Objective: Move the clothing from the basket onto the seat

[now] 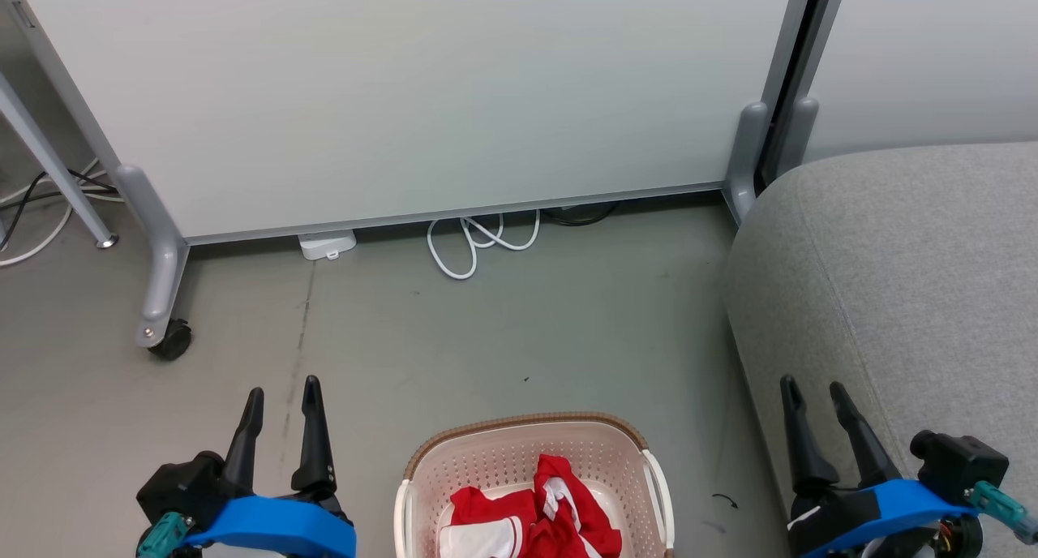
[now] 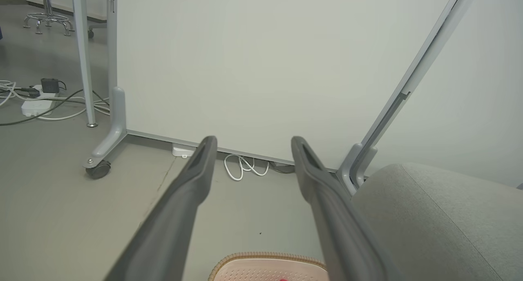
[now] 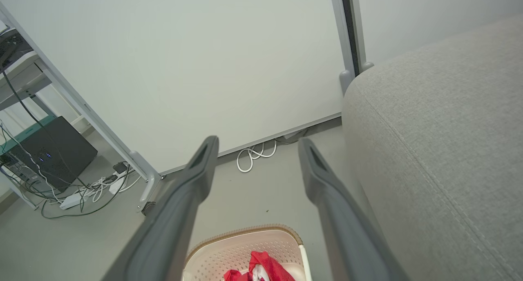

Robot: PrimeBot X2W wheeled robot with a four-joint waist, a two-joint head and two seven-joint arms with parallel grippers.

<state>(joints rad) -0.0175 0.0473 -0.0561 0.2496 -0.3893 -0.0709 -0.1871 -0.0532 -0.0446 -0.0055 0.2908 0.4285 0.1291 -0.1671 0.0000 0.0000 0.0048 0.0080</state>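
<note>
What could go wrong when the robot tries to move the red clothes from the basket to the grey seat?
The red clothes lie bunched together in the laundry basket, so the open right claw might lift one piece and drag the other onto the floor. Its long fingers could snag the basket's holed wall and tip it. The grey seat has a rounded edge; clothes dropped there may slide off.

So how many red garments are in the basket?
2, as far as shows: the left garment, the right garment bunched beside it, both in the basket. The frame cuts them, so more may be hidden.
</note>
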